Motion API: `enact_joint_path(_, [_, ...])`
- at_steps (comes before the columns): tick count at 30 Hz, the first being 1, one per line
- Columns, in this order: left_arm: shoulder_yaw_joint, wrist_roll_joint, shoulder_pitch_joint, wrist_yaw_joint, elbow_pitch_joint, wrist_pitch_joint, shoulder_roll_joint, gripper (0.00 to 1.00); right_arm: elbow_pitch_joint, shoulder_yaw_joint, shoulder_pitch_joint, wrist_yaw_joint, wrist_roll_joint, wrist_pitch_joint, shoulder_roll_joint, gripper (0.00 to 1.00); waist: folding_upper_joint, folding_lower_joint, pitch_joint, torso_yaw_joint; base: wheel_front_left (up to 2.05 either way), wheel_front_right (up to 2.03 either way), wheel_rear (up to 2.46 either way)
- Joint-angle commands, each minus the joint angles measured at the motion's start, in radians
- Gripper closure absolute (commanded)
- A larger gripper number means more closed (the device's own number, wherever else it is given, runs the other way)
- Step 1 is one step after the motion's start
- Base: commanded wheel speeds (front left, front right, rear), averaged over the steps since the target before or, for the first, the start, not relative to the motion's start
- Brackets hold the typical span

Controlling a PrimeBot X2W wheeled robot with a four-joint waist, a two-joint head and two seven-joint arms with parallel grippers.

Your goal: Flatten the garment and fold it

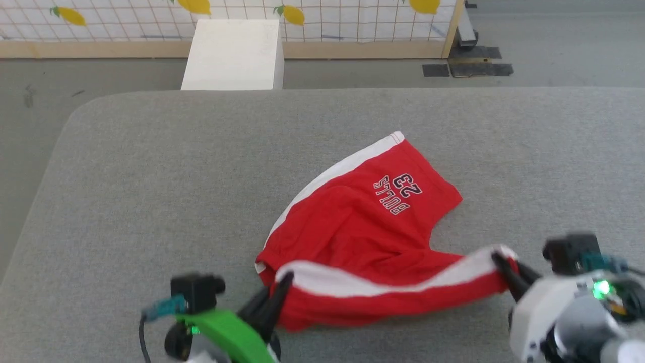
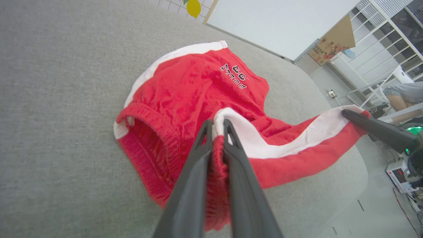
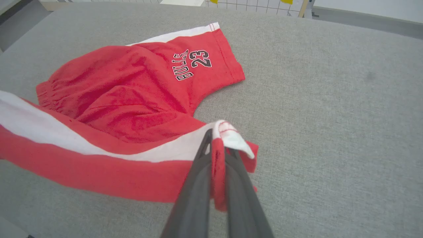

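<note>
The red shorts (image 1: 363, 222) with white side stripes and a "BULLS 23" print lie on the grey surface, the far leg spread flat. My left gripper (image 1: 282, 282) is shut on the waistband end of the near side (image 2: 216, 127). My right gripper (image 1: 501, 262) is shut on the white-trimmed hem of the near leg (image 3: 218, 132). Between the two grippers the near leg hangs stretched and lifted, its white stripe (image 1: 383, 283) facing up. The gathered waistband (image 2: 145, 122) opens toward the left wrist view.
The shorts rest on a wide grey padded surface (image 1: 151, 176) with rounded far corners. Beyond it stand a white box (image 1: 234, 53) and a gridded panel with lemon prints (image 1: 322, 20). Shelving and a person's arm (image 2: 401, 97) appear off to the right.
</note>
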Motion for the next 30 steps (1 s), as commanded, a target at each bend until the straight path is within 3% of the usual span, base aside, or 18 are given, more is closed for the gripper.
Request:
enact_joint_path(1, [0.01, 0.015, -0.045, 0.0, 0.015, -0.019, -0.015, 1.0, 0.017, 0.012, -0.058, -0.002, -0.003, -0.009, -0.01, 1.0, 0.0, 0.0001, 0.018, 0.013, 0.0, 0.0, 0.0])
enact_joint_path(8, [0.027, 0.077, -0.205, 0.029, 0.136, -0.063, -0.066, 1.0, 0.172, 0.086, -0.322, -0.002, 0.012, -0.047, -0.059, 1.0, 0.0, 0.0001, 0.088, 0.056, 0.0, 0.0, 0.0])
enact_joint_path(16, [0.049, 0.107, -0.295, 0.07, 0.249, -0.118, -0.112, 1.0, 0.433, 0.162, -0.621, -0.002, 0.006, -0.141, -0.082, 1.0, 0.0, 0.0001, 0.193, 0.111, 0.0, 0.0, 0.0])
enact_joint_path(30, [0.003, 0.117, -0.359, 0.027, 0.345, -0.141, -0.157, 1.0, 0.813, 0.33, -0.957, -0.002, 0.049, -0.127, -0.133, 1.0, 0.0, 0.0001, 0.337, 0.215, 0.0, 0.0, 0.0])
